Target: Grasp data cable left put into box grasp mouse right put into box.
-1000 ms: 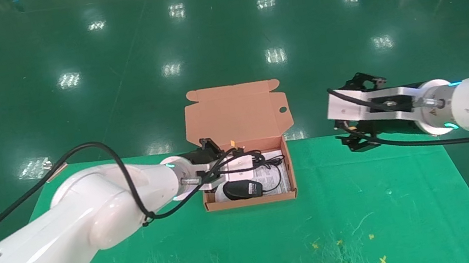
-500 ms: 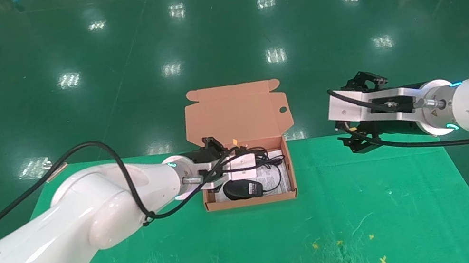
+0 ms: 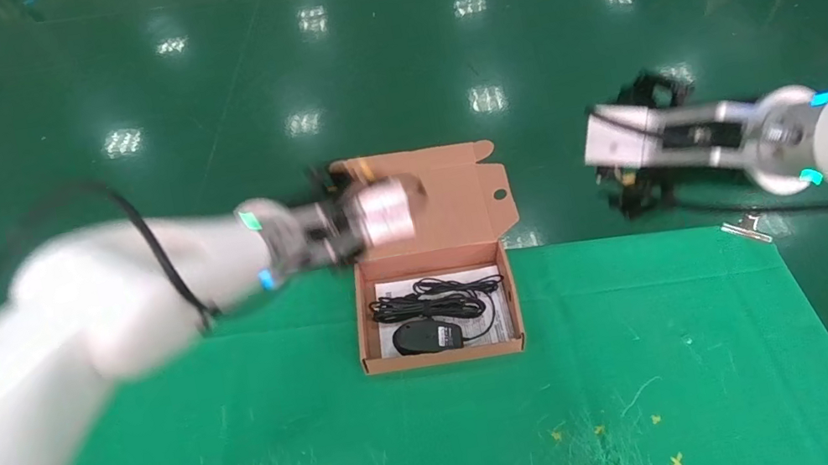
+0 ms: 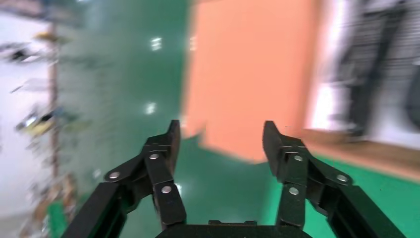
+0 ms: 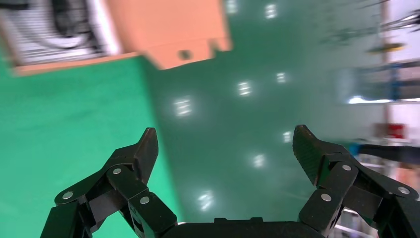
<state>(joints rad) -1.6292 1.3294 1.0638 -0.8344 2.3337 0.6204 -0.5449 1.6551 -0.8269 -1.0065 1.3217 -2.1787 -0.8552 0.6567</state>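
Note:
The salmon-orange box stands open at the mat's far middle, its lid upright. Inside, on white paper, lie the black data cable as a looped bundle and, nearer to me, the black mouse with its thin cord. My left gripper is open and empty. It hovers blurred in front of the lid's left part, above the box. My right gripper is open and empty too, raised to the right of the box over the mat's far edge.
A green mat covers the table, with small yellow marks near its front. A metal clip sits on the mat's far right edge. Glossy green floor lies beyond.
My left gripper has risen out of the box to lid height, leaving the data cable lying inside. My right gripper has lifted slightly and stays open.

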